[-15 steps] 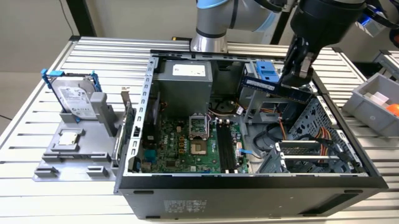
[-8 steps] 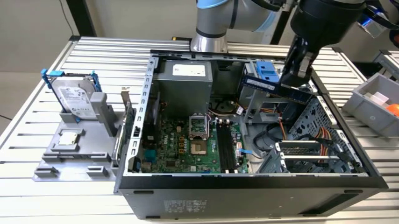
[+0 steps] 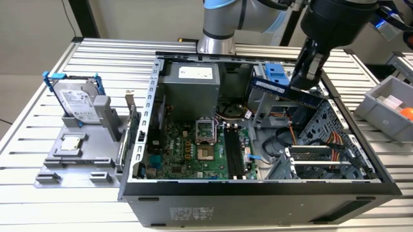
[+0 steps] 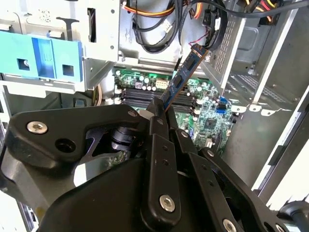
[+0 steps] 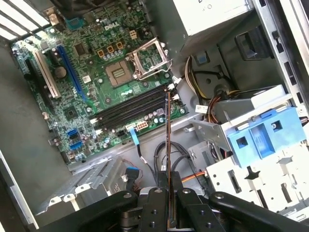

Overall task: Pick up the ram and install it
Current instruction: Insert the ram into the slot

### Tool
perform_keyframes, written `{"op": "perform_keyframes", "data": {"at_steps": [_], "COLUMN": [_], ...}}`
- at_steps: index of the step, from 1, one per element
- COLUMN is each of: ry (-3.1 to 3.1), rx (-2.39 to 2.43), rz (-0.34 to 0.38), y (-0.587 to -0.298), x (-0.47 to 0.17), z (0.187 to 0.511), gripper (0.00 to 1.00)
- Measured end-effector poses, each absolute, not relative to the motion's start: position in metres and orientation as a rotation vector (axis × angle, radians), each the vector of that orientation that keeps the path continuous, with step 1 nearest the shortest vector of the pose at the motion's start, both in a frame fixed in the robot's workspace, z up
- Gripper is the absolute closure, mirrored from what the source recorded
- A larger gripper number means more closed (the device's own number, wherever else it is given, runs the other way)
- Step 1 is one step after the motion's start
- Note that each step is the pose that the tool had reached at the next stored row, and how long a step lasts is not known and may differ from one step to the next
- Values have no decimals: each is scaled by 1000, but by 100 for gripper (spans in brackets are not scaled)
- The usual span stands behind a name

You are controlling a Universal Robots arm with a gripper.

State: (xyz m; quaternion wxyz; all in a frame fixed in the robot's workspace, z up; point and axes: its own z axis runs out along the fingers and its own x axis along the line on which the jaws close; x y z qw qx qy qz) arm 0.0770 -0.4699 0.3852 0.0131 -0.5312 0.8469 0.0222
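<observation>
The ram (image 3: 284,90) is a thin bluish circuit stick, held tilted in the air above the open computer case, over its drive-cage side. My gripper (image 3: 303,77) is shut on the middle part of it. In the second wrist view the ram (image 4: 183,72) sticks out from between the black fingers (image 4: 158,126) toward the motherboard. In the first wrist view the ram (image 5: 167,140) shows edge-on, and its far end lines up near the end of the long black memory slots (image 5: 130,108). Those slots (image 3: 233,152) lie on the green motherboard (image 3: 187,152) well below the stick.
A blue drive bracket (image 3: 276,72) and a metal cage (image 3: 322,154) with orange and yellow cables stand close under the gripper. The power supply (image 3: 190,79) fills the case's far corner. A hard drive (image 3: 77,101) on a grey fixture stands at the exterior view's left, a grey bin (image 3: 387,104) at its right.
</observation>
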Motion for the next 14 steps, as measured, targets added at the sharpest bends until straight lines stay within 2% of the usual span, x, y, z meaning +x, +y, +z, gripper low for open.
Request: {"op": "perform_keyframes", "data": {"at_steps": [14], "ry": [2694], "rx": [-1560], "rz": [68], "y": [-470], "x": [77], "z": [385], "gripper": [100]}}
